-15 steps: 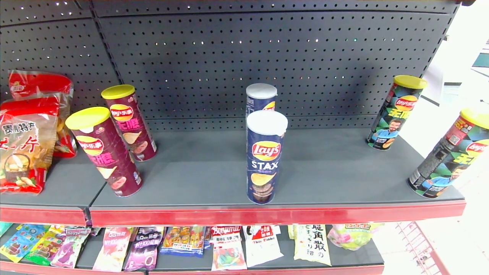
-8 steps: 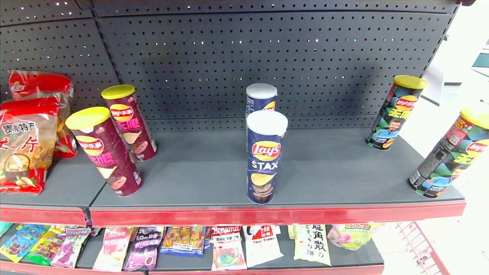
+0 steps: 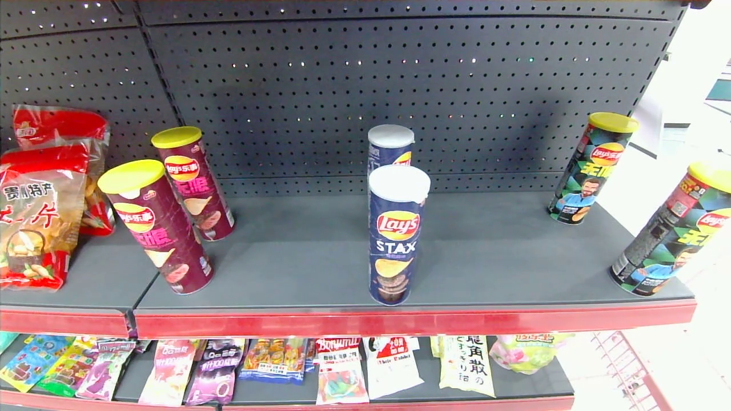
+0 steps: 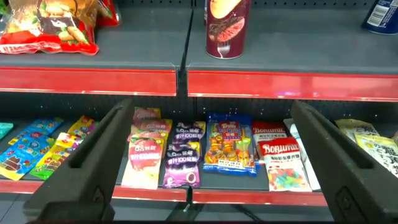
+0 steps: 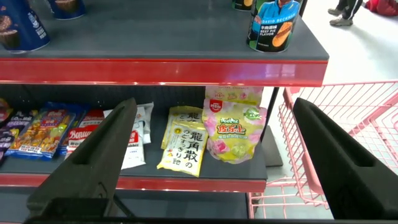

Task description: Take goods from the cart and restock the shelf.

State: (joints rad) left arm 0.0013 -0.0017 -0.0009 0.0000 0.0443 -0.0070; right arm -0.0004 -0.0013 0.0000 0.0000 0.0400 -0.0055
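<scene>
The grey shelf (image 3: 485,251) with a red front lip carries upright chip cans: two maroon cans (image 3: 154,225) at the left, two blue cans (image 3: 397,234) in the middle, one behind the other, and two green-and-black cans (image 3: 671,234) at the right. My left gripper (image 4: 211,111) is open and empty, held in front of the lower shelf below a maroon can (image 4: 227,28). My right gripper (image 5: 214,104) is open and empty too, facing the lower shelf below a green-and-black can (image 5: 273,25). The pink wire cart (image 5: 329,143) stands to the right of the shelf.
Red peanut bags (image 3: 40,200) fill the upper shelf's left end. The lower shelf (image 3: 514,391) holds a row of flat snack packets (image 3: 342,371). Wide bare stretches lie between the can groups. The cart's corner (image 3: 625,365) shows at the lower right.
</scene>
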